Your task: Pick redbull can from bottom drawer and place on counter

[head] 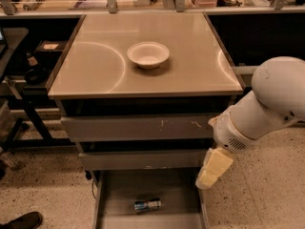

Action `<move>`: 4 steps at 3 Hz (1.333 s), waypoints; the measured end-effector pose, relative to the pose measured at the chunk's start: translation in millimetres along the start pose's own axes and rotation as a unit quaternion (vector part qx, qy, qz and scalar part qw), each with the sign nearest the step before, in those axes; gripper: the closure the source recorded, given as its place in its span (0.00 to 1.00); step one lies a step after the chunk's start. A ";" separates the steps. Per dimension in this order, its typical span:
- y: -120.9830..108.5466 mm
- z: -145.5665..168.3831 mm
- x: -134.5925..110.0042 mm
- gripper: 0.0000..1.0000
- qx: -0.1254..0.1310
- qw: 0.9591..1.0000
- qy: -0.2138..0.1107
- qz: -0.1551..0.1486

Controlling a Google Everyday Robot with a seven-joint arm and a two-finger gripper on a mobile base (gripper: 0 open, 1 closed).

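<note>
The redbull can (147, 205), silver with blue patches, lies on its side on the floor of the open bottom drawer (119, 199). The counter (95, 66) is the beige glossy cabinet top above it. My gripper (213, 168) hangs on the white arm at the right front corner of the cabinet, beside the middle drawer and above the bottom drawer's right side. It is up and to the right of the can and does not touch it.
A white bowl (148, 54) stands on the counter near its middle. Two shut grey drawers (138, 128) sit above the open one. Dark shelving (28, 61) stands to the left. A shoe (21, 221) shows at the bottom left on the speckled floor.
</note>
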State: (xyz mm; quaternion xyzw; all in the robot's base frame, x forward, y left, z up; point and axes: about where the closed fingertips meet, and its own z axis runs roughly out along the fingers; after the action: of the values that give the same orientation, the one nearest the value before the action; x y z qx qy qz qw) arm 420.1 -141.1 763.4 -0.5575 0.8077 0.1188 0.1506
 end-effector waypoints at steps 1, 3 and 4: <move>-4.6 53.4 15.8 0.00 -0.016 1.000 -0.016 0.019; -21.4 144.9 37.0 0.00 -0.040 0.996 -0.040 0.069; -14.3 156.5 38.4 0.00 -0.041 0.996 -0.045 0.069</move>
State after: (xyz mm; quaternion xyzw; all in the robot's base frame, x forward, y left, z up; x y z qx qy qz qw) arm 438.1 -123.0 603.7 -0.5002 0.8311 0.1869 0.1557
